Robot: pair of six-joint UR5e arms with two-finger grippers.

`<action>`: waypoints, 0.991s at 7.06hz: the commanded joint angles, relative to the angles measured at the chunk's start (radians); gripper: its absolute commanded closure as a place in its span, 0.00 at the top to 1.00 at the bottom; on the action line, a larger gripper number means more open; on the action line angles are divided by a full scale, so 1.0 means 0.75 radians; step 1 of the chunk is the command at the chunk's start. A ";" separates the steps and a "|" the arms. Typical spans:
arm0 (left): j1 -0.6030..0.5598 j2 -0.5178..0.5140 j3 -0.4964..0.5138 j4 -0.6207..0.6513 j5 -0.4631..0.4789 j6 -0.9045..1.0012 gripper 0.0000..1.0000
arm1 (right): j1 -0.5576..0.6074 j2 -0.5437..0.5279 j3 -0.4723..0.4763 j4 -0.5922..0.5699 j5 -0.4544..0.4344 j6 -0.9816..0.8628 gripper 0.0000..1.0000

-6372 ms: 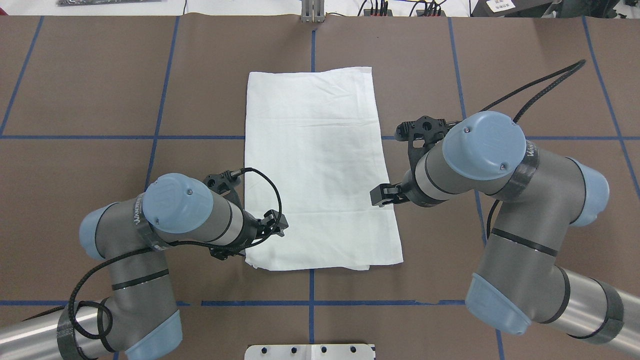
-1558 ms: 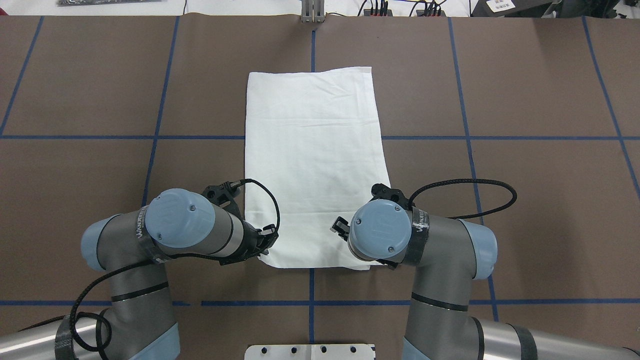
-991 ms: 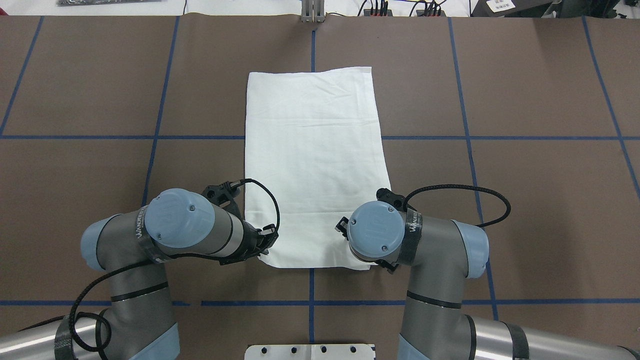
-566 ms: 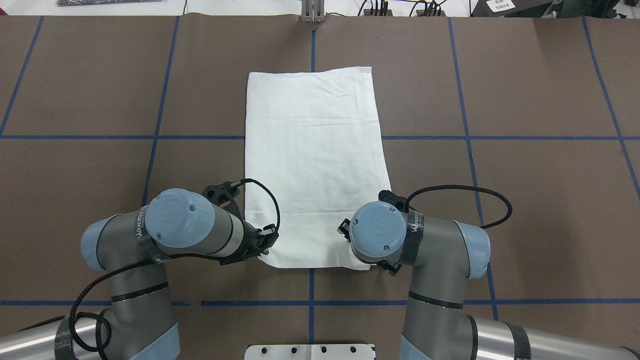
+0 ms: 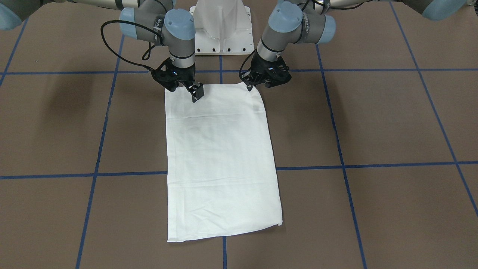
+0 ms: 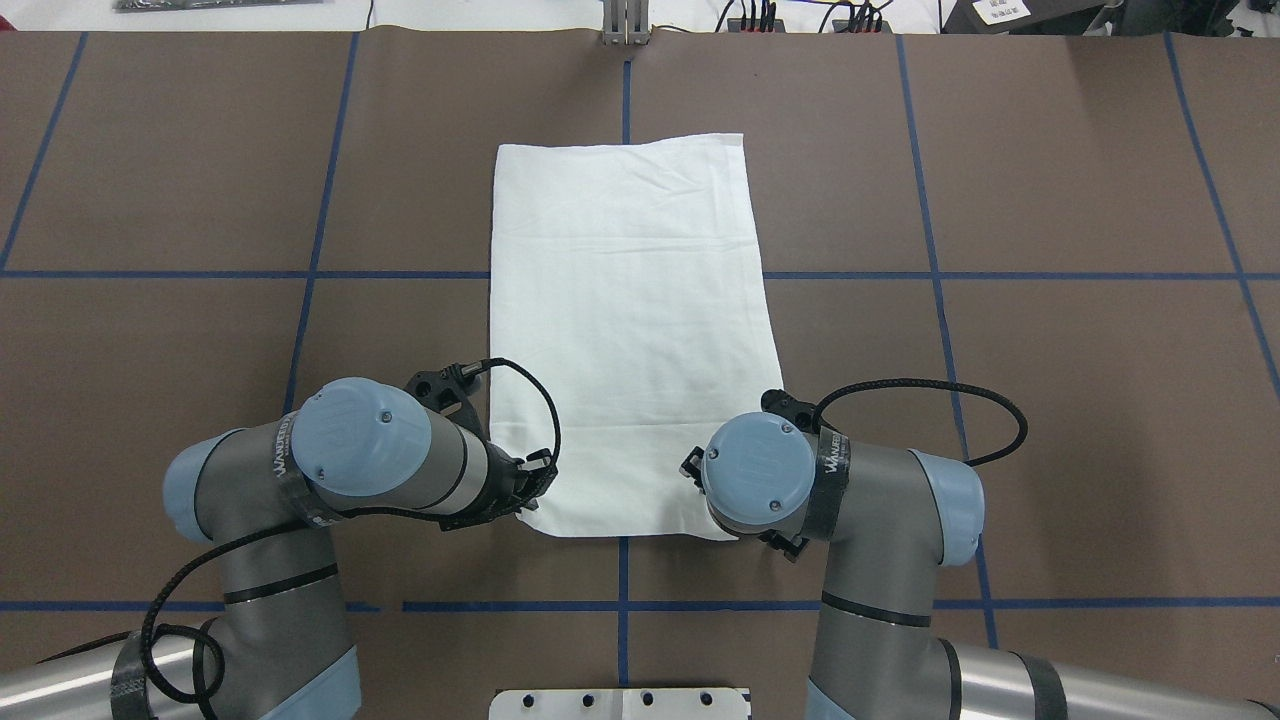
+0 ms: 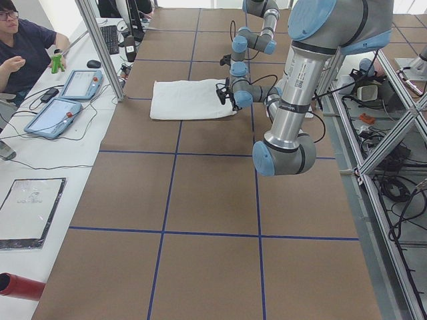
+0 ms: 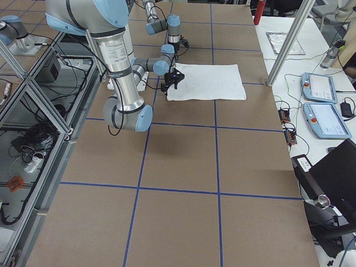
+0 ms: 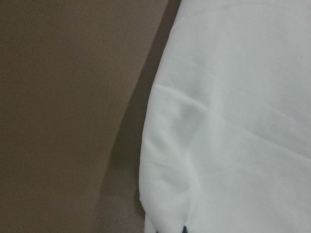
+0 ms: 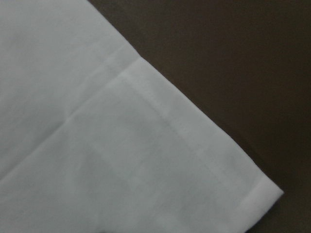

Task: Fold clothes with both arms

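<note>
The white T-shirt [image 6: 625,330] lies folded into a long rectangle in the middle of the table; its print and collar are hidden. My left gripper [image 6: 535,485] sits low at the shirt's near-left corner and looks shut on it. The left wrist view shows the cloth [image 9: 233,121] bunched toward the fingers. My right gripper [image 5: 183,90] stands over the near-right corner, open, with one finger [image 5: 197,94] on the cloth. In the overhead view it is mostly hidden under its wrist. The right wrist view shows the hemmed corner [image 10: 97,145] lying flat.
The brown table [image 6: 1000,200] is crossed by blue tape lines. The white pedestal base [image 6: 620,700] sits at the near edge. An operator [image 7: 20,53] and tablets [image 7: 80,83] are beyond the far side, behind a metal post [image 7: 100,47].
The right arm swung from the shirt's right edge to its near-right corner and settled slightly nearer the robot. The left gripper closed on the near-left corner, which has drawn inward, then held still.
</note>
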 commanded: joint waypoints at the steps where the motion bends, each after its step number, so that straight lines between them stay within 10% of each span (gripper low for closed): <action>1: 0.000 0.000 0.003 -0.001 -0.001 -0.002 0.00 | -0.024 0.002 -0.007 -0.014 0.000 0.013 1.00; 4: 0.000 0.000 0.007 -0.001 -0.001 0.000 0.00 | -0.024 0.008 0.001 -0.016 0.000 0.015 0.96; 6: 0.000 0.000 0.007 -0.003 -0.001 0.000 0.00 | -0.024 0.015 0.014 -0.016 0.000 0.019 0.47; 7: 0.000 0.000 0.009 -0.003 -0.001 0.000 0.00 | -0.020 0.017 0.024 -0.016 0.000 0.019 0.39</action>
